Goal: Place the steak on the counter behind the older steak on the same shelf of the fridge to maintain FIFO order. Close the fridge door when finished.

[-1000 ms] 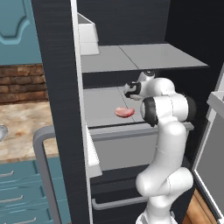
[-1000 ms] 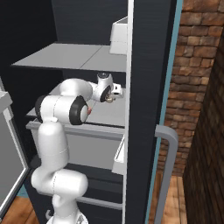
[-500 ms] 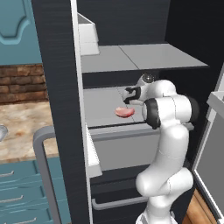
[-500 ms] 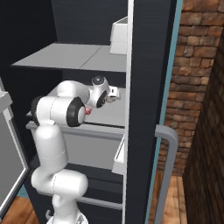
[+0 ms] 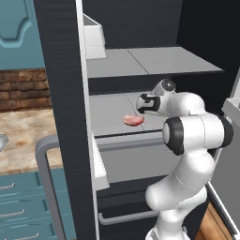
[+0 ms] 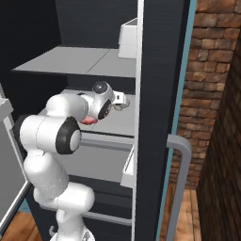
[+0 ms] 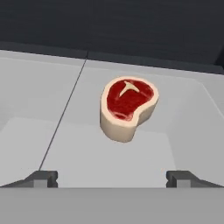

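The steak (image 7: 127, 107), a thick red chunk with a cream rim, lies free on the light-grey shelf (image 7: 183, 118), close to the fridge's dark back wall. My gripper (image 7: 111, 177) is open, its fingertips (image 7: 43, 177) wide apart and short of the meat, touching nothing. In the left base view the gripper (image 5: 142, 103) hovers over the shelf (image 5: 105, 112), just behind and right of the older steak (image 5: 133, 120), a flat pink slab near the shelf's front. The older steak (image 6: 88, 121) peeks out beside my arm, with the gripper (image 6: 123, 102) past it. The tan counter (image 5: 23, 140) lies left of the fridge (image 5: 61, 70).
A grey pull-out drawer (image 5: 136, 159) sits under the shelf's front edge. An upper shelf (image 5: 150, 61) is empty. The open fridge doors stand at both sides, one with a grey handle (image 5: 47, 187), the other with a handle (image 6: 176, 179).
The hand has sunk a little and drawn slightly toward the shelf's front, and the elbow has swung outward. The older steak has not moved.
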Motion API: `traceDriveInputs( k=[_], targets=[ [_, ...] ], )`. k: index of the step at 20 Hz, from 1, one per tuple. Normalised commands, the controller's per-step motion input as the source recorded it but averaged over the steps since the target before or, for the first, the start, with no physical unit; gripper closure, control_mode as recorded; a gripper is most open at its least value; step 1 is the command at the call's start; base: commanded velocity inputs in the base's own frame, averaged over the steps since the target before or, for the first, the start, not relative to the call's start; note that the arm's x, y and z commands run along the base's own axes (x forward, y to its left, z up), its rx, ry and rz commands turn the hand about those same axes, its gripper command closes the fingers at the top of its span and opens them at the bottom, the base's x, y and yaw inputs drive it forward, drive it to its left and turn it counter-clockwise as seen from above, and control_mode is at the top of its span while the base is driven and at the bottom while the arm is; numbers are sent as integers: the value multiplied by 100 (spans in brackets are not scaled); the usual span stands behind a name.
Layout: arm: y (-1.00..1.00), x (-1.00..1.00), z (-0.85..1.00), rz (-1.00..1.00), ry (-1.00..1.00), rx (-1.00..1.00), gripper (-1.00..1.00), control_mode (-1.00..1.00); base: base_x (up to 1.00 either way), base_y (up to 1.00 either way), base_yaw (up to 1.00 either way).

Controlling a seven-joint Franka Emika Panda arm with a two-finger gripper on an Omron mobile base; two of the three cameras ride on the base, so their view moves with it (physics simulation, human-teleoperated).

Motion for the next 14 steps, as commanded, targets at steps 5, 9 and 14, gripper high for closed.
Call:
traceDriveInputs(
  k=[5, 9, 14],
  targets=[
    [0, -100, 29, -4, 0, 4, -100, -100, 0, 0, 0],
    [8, -100, 2, -12, 0, 8, -100, -100, 0, 0, 0],
    [15, -100, 42, -13, 1, 6, -100, -100, 0, 0, 0]
  ],
)
